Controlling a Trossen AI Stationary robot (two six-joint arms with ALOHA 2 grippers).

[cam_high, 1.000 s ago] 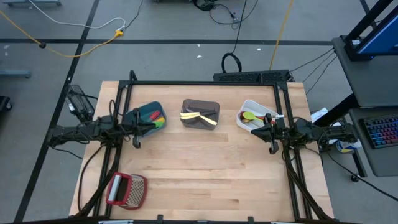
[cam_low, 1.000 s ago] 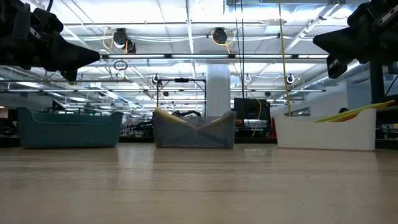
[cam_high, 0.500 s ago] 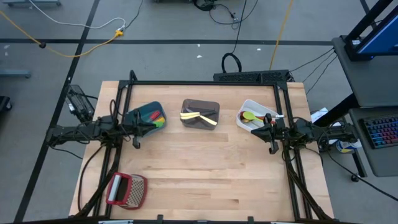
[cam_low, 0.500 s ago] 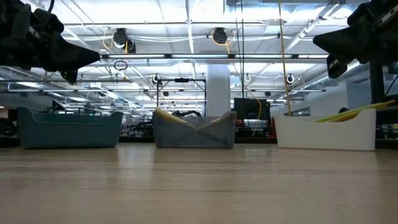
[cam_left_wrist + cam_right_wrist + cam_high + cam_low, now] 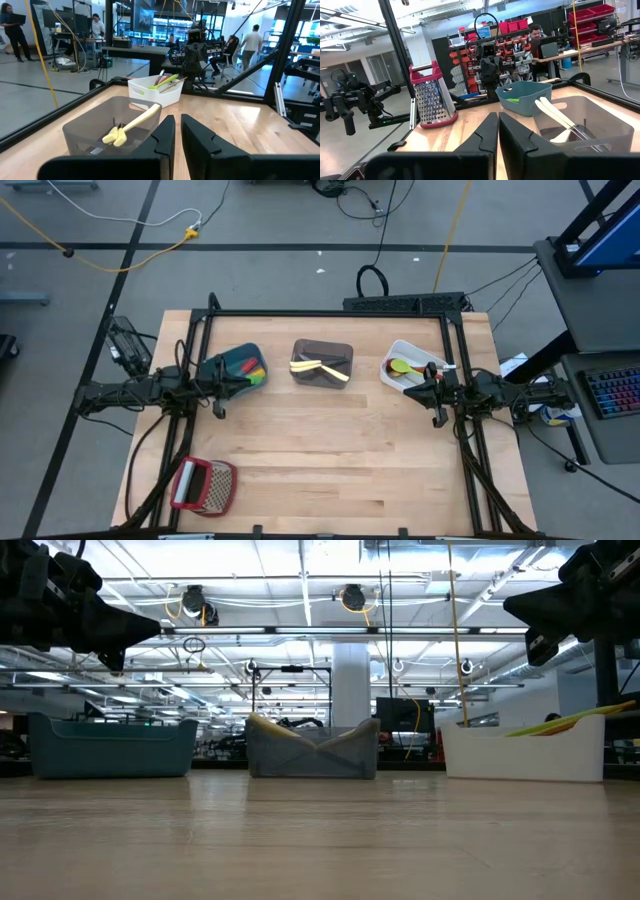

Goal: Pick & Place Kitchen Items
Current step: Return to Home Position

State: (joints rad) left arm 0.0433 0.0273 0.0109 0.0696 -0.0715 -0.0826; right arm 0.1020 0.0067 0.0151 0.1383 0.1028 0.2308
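High view: the left gripper (image 5: 222,388) hangs beside the teal bin (image 5: 232,362) and the right gripper (image 5: 432,392) beside the white bin (image 5: 420,358), towards the table's (image 5: 330,470) far edge. The cream-handled knives (image 5: 320,368) lie in the grey bin (image 5: 325,348) between them.

Low view: both grippers hang well above the tabletop.

Wrist views: each gripper's fingers (image 5: 162,140) are nearly together and hold nothing.

Colours on the pale wood-grain table (image 5: 330,470)
The teal bin (image 5: 232,361) at ten o'clock holds red, orange and green utensils (image 5: 256,371); smoky grey bin (image 5: 322,346) at twelve, cream-yellow knives (image 5: 320,367); white bin (image 5: 421,355) at two, green and yellow spoons (image 5: 400,366); grater (image 5: 203,485) at seven is red-framed, silver, dotted.
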